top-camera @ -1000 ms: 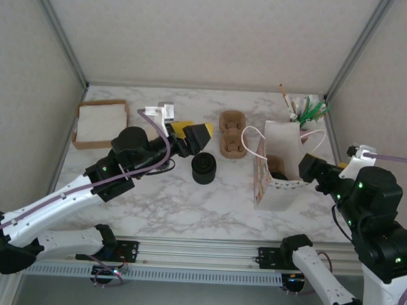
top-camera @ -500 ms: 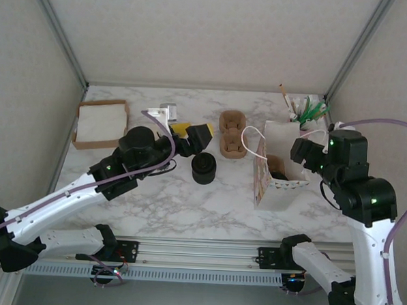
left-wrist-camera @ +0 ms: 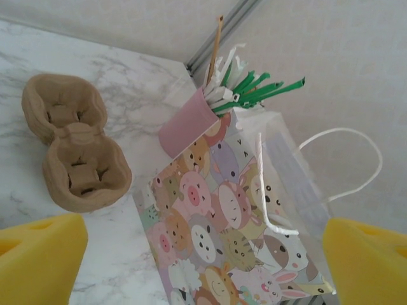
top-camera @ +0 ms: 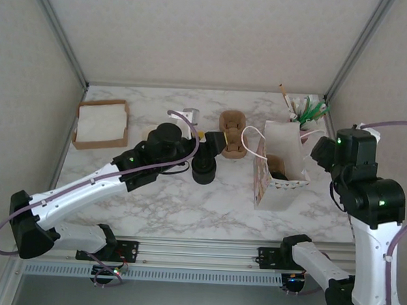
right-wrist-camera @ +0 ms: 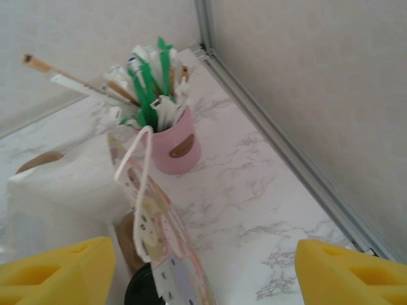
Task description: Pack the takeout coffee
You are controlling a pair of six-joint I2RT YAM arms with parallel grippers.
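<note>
The takeout coffee shows as a round black lid low inside the animal-print paper bag, on a brown holder; its cup body is hidden. From above it is a dark spot in the bag. My left gripper hovers open beside the brown cup carrier, left of the bag. Its yellow pads frame the bag's printed side around the empty gap of the gripper. My right gripper stands open above the bag's right edge and white handle, holding nothing.
A short black stack of lids stands just in front of the left gripper. One brown two-cup carrier lies behind it. A pink cup of straws and stirrers sits at the back right corner, a napkin box at the back left.
My left gripper has swung right, past the black stack toward the cup carrier and bag. The right arm has turned, and its gripper has drawn back from the bag.
</note>
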